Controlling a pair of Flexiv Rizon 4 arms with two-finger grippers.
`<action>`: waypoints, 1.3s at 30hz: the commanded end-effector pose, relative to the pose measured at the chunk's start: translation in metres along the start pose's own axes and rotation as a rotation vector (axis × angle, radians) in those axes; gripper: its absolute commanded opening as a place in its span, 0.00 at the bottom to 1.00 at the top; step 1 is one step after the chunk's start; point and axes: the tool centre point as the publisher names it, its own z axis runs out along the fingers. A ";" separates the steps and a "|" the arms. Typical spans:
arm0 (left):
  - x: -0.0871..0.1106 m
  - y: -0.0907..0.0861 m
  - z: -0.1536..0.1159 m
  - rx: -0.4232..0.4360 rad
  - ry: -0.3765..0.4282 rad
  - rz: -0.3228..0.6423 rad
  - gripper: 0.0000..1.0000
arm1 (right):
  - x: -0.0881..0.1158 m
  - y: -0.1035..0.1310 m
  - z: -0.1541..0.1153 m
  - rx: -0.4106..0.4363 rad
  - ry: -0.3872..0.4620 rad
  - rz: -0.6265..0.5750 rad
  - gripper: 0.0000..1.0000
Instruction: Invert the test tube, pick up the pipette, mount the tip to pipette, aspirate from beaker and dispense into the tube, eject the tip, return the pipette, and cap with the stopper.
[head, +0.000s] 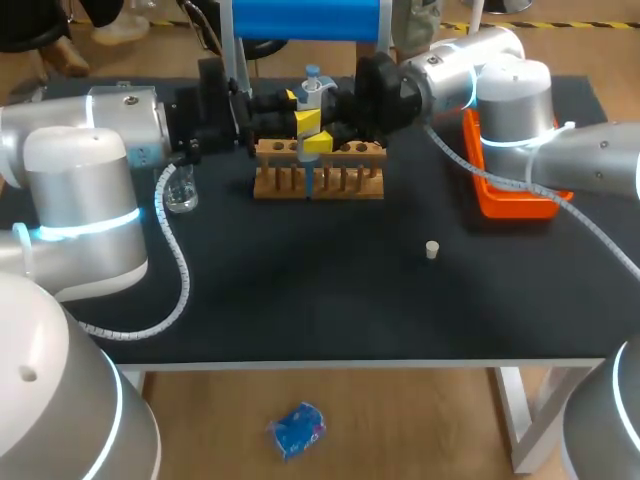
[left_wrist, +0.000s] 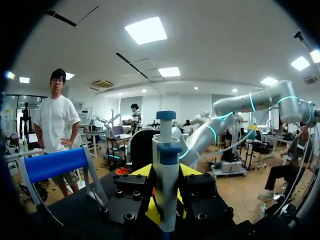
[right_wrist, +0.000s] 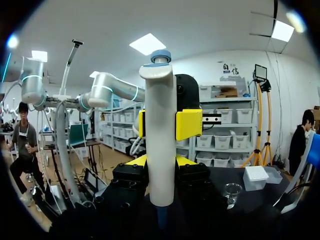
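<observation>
A white pipette with a blue top stands upright over the wooden tube rack. Both grippers meet on it. My left gripper comes in from the left and is shut on the pipette body. My right gripper comes in from the right, shut on it a little lower. In the right wrist view the left gripper's yellow fingers clasp the pipette above my own. The pipette's lower end hangs in the air above the rack; the test tube is hard to make out. A small glass beaker stands left of the rack. The pale stopper lies loose on the table.
An orange tray sits at the back right under my right arm. A blue stand rises behind the rack. A white tip box stands beyond the beaker in the right wrist view. The black tabletop stretches in front.
</observation>
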 end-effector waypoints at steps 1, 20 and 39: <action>0.002 0.000 0.002 0.005 0.007 -0.001 0.00 | -0.004 -0.001 -0.002 -0.003 0.005 0.002 1.00; 0.004 -0.002 0.001 0.008 0.005 -0.010 0.00 | 0.003 0.003 -0.006 0.032 -0.148 -0.042 1.00; -0.002 -0.006 -0.013 -0.014 -0.037 0.002 0.00 | 0.017 0.007 -0.029 0.053 -0.339 -0.018 1.00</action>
